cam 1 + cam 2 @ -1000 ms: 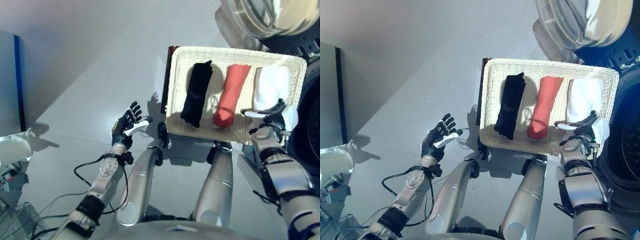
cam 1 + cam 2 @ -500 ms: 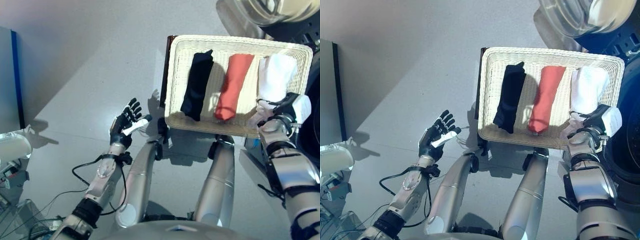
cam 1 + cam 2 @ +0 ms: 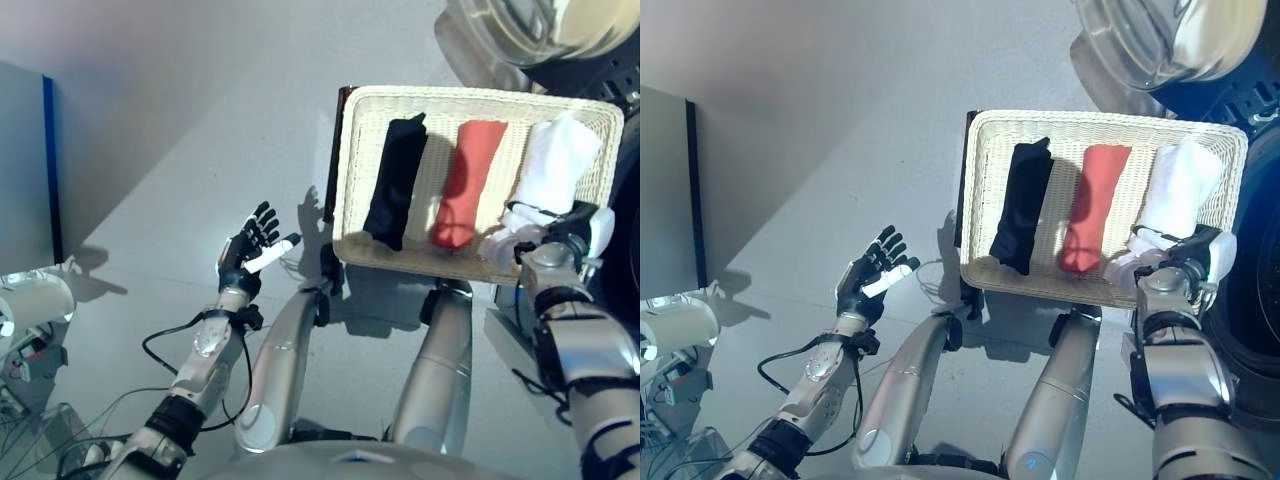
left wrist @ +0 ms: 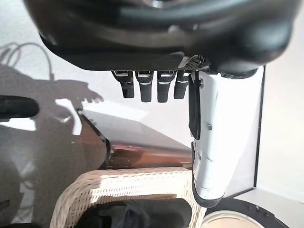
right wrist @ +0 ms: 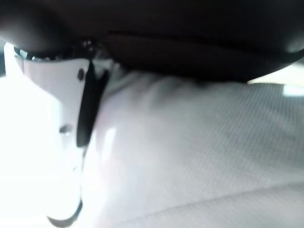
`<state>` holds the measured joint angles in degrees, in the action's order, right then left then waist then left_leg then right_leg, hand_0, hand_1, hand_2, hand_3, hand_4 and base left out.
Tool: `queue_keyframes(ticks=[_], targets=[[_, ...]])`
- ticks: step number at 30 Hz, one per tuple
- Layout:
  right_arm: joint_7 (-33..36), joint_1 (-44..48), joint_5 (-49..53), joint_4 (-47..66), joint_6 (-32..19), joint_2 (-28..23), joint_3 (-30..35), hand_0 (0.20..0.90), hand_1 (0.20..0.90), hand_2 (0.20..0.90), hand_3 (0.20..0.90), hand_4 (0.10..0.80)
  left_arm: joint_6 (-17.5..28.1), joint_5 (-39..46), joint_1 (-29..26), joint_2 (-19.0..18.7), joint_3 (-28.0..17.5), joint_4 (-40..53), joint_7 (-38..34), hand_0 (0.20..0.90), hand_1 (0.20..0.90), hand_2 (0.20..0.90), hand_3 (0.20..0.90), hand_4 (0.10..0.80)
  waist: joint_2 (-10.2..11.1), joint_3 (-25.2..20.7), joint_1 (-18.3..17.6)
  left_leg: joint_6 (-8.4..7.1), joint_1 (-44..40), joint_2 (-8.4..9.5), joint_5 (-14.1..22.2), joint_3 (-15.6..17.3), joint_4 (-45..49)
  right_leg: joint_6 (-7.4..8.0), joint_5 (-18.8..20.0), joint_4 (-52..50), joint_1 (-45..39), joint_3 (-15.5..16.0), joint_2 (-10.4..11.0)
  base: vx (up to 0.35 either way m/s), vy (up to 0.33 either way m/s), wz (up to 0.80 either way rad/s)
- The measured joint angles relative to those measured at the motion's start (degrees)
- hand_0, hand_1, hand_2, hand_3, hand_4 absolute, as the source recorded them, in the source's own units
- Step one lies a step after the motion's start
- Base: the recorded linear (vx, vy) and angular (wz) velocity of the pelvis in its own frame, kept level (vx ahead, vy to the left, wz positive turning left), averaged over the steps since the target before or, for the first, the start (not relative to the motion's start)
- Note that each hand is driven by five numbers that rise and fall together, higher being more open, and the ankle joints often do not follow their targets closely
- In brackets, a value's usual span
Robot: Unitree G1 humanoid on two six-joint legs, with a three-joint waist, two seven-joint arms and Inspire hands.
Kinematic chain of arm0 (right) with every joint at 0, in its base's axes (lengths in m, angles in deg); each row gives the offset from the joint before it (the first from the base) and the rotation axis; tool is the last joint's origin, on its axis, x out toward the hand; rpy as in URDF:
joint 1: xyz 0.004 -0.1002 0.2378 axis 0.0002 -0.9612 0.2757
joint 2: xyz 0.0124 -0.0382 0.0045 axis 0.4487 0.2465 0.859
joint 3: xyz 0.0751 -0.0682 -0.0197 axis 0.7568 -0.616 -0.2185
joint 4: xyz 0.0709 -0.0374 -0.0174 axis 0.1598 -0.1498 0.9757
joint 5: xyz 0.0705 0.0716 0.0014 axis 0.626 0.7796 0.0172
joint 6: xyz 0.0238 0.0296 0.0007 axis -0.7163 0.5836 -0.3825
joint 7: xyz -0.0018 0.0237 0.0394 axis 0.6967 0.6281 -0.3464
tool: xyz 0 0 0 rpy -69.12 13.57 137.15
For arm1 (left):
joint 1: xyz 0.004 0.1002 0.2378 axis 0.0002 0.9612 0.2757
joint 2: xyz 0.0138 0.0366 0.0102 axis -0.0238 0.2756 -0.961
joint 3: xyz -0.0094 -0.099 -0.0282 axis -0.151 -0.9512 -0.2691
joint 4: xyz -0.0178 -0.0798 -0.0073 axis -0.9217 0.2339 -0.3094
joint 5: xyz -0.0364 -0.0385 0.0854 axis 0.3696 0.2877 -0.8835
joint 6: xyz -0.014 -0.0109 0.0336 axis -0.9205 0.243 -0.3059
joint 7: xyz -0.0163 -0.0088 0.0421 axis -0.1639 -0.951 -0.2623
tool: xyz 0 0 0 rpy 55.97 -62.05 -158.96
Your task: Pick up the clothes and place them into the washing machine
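White cloth [image 3: 550,175] lies at the right end of the basket [image 3: 352,180], and my right hand [image 3: 560,232] is on its near end; cloth fills the wrist view, so I judge my fingers closed on it. This is the pick-up. Next: lift it clear of the rim and swing right to the washer door [image 3: 520,25]. My left hand [image 3: 250,250] hangs open, empty, over bare floor.
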<state>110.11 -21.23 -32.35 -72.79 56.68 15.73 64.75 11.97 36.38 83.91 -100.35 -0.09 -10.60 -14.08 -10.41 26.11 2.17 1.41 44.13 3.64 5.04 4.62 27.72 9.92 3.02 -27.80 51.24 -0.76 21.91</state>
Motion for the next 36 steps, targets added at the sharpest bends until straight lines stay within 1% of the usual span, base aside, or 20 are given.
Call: queue_keyframes(ticks=[1,2,5,7,8,10,13,16,19,23,26,30,32,36], targets=[[-0.86,-1.7,6.01,3.5,-2.11,2.26,3.32,0.2,0.2,0.2,0.2,0.3,0.0,0.0,0.03,0.08,0.0,0.02,-0.14,0.9,0.9,0.9,0.9,0.8,-0.02,-0.01,-0.91,-0.03,-0.05,-0.11,0.01,0.05,-0.16,-0.02,0.08,0.32,-0.06,-0.03,-0.19,0.013,-0.005,-0.05],[-1.4,-2.33,9.88,5.05,-3.99,4.13,4.54,0.2,0.2,0.2,0.2,0.3,-0.01,0.01,0.1,0.1,0.04,-0.04,-0.27,0.9,0.9,0.9,0.9,0.8,-0.01,-0.01,-1.41,-0.05,-0.15,-0.31,0.0,0.05,-0.32,0.02,0.38,0.97,-0.43,-0.02,-0.52,0.017,-0.008,-0.1],[-3.74,-5.17,19.3,8.71,-7.12,7.15,6.87,0.2,0.2,0.2,0.2,0.3,-0.03,0.13,0.28,1.45,0.01,-0.63,-0.28,0.9,0.9,0.9,0.9,0.8,0.01,0.01,-1.62,0.2,-1.96,-0.97,-0.28,0.48,-1.6,0.15,1.87,4.07,-2.82,0.08,-1.45,0.023,-0.003,-0.19],[-4.52,-7.34,24.02,11.54,-9.83,9.02,7.45,0.2,0.2,0.2,0.2,0.3,0.0,1.01,0.63,2.53,-0.05,-1.15,-0.19,0.9,0.9,0.9,0.9,0.8,0.06,0.04,-2.59,0.24,-3.89,-0.97,-0.31,0.58,-2.86,0.35,2.09,5.53,-4.83,0.16,-1.56,0.024,-0.02,-0.12],[-4.84,-7.85,24.83,12.56,-10.11,9.43,7.73,0.2,0.2,0.2,0.2,0.3,0.0,1.22,0.71,2.67,-0.08,-1.23,-0.12,0.9,0.9,0.9,0.9,0.8,0.06,0.04,-2.89,0.24,-4.26,-0.97,-0.31,0.61,-3.17,0.44,2.18,5.88,-5.15,0.16,-1.59,0.026,-0.014,-0.09],[-5.4,-9.9,28.59,17.62,-12.81,10.95,8.24,0.2,0.2,0.2,0.2,0.3,0.0,2.26,1.08,3.76,-1.13,-1.6,0.07,0.9,0.9,0.9,0.9,0.8,0.08,0.06,-3.84,0.25,-5.58,-1.02,-0.45,1.0,-4.59,0.45,2.43,7.15,-6.18,0.18,-1.74,0.03,0.009,-0.11],[-7.3,-8.78,35.98,20.74,-17.15,13.49,12.12,0.2,0.2,0.2,0.2,0.3,0.01,2.67,1.28,4.04,-1.95,-1.91,0.11,0.9,0.9,0.9,0.9,0.8,0.07,0.05,-4.74,0.15,-7.35,-1.01,-0.87,1.23,-6.56,0.54,2.53,8.16,-7.24,0.17,-1.84,0.04,0.01,-0.08],[-9.94,-6.44,47.38,21.56,-21.8,15.24,17.92,0.2,0.2,0.2,0.2,0.3,0.0,4.02,1.26,4.39,-1.64,-2.14,0.19,0.9,0.9,0.9,0.9,0.8,0.05,0.03,-4.75,-0.03,-8.97,-0.96,-1.14,1.22,-8.02,0.68,2.57,8.25,-8.0,0.13,-1.92,0.04,0.031,-0.07],[-10.93,-3.85,53.89,20.59,-23.89,14.8,20.95,0.2,0.2,0.2,0.2,0.3,-0.09,4.84,1.26,4.36,-1.56,-2.37,0.94,0.9,0.9,0.9,0.9,0.8,0.04,0.02,-4.69,-0.09,-9.39,-0.84,-1.33,1.27,-8.85,0.62,2.51,8.34,-7.97,0.11,-1.85,0.041,0.036,-0.02],[-10.67,0.4,58.86,16.02,-24.97,13.18,25.41,0.2,0.2,0.2,0.2,0.3,-0.17,5.92,1.63,4.25,-1.5,-2.32,1.52,0.9,0.9,0.9,0.9,0.8,-0.02,-0.01,-4.49,-0.18,-10.32,-0.76,-1.9,1.4,-10.26,0.65,2.56,8.96,-8.41,0.08,-1.87,0.04,0.01,-0.03],[-10.12,2.64,60.24,11.61,-24.98,9.54,27.88,0.2,0.2,0.2,0.2,0.3,-0.2,5.99,2.35,4.0,-1.42,-2.25,2.5,0.9,0.9,0.9,0.9,0.8,-0.3,-0.25,-4.21,-0.2,-10.81,-0.69,-2.21,1.35,-11.09,0.42,2.41,9.17,-8.75,0.11,-1.82,0.044,0.008,0.04],[-7.1,4.9,61.27,5.53,-24.85,0.56,30.39,0.2,0.2,0.2,0.2,0.3,-0.41,5.99,2.77,3.27,-1.07,-2.26,3.29,0.9,0.9,0.9,0.9,0.8,-1.19,-0.85,-2.88,-0.06,-10.85,-0.34,-2.88,1.38,-12.35,0.95,2.79,9.83,-8.55,0.07,-1.61,0.019,0.008,0.03],[-5.55,5.4,61.25,4.25,-24.77,-3.81,31.32,0.2,0.2,0.2,0.2,0.3,-0.46,5.99,3.32,3.01,-1.06,-2.19,3.69,0.9,0.9,0.9,0.9,0.8,-1.89,-1.33,-2.81,0.08,-11.04,0.09,-3.16,1.3,-13.12,1.07,2.82,10.0,-8.5,0.06,-1.27,0.033,-0.01,0.05],[-2.95,6.32,61.25,2.74,-24.77,-9.7,32.75,0.2,0.2,0.2,0.2,0.3,-0.5,6.0,3.49,2.51,-0.96,-1.95,3.88,0.9,0.9,0.9,0.9,0.8,-2.84,-2.0,-2.72,0.16,-11.7,0.43,-3.65,1.38,-14.49,1.2,2.8,10.13,-8.48,0.02,-0.97,0.019,-0.001,0.01]])
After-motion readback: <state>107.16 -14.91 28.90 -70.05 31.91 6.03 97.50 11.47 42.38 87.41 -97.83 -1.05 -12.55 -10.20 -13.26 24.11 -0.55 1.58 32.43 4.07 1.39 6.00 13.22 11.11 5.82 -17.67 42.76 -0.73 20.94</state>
